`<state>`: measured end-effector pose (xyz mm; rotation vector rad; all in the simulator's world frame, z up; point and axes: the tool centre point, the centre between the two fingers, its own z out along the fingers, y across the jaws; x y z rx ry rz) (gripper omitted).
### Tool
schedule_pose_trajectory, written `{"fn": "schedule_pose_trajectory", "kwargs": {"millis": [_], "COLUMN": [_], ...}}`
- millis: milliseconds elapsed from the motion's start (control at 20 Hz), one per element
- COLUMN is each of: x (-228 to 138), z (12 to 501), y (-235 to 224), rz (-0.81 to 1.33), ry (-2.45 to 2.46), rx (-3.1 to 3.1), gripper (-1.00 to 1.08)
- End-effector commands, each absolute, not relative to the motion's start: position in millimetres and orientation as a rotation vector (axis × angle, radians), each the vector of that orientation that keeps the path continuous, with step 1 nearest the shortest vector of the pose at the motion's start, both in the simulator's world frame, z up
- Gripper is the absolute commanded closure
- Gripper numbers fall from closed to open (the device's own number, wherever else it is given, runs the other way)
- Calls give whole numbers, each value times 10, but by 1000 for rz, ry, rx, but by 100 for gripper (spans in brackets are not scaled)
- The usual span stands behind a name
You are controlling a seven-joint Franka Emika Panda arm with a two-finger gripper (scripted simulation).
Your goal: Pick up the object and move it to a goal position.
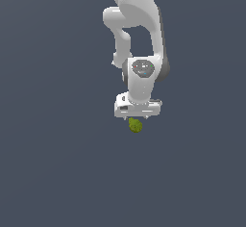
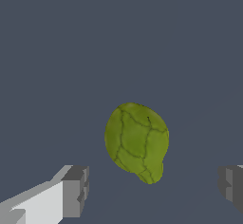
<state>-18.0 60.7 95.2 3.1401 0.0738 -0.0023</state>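
The object [image 1: 135, 125] is a small lumpy yellow-green blob on the flat grey floor, just below the white gripper [image 1: 138, 117] in the exterior view. In the wrist view the object [image 2: 136, 141] is large, with dark crack lines. The gripper [image 2: 154, 190] is open. Its two grey fingertips [image 2: 76, 191] stand wide apart, one on each side of the object, and neither touches it. The object lies between and slightly beyond the fingertips. The fingertips just show below the hand in the exterior view.
The white arm [image 1: 139, 38] reaches down from the top of the exterior view. A plain dark grey surface [image 1: 57, 163] lies all around.
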Motion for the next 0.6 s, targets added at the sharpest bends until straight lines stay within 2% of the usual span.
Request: {"fn": "schedule_pose_trajectory", "kwargs": {"millis": [0,250,550], "x": [-191,-192,-202], "z": [913,890,645], "y": [643,638,642], "rz": [0,-2,-1], "ry": [73,75,75], "rx": [3141,3140,3141], "gripper": [-92,-92,-92]}}
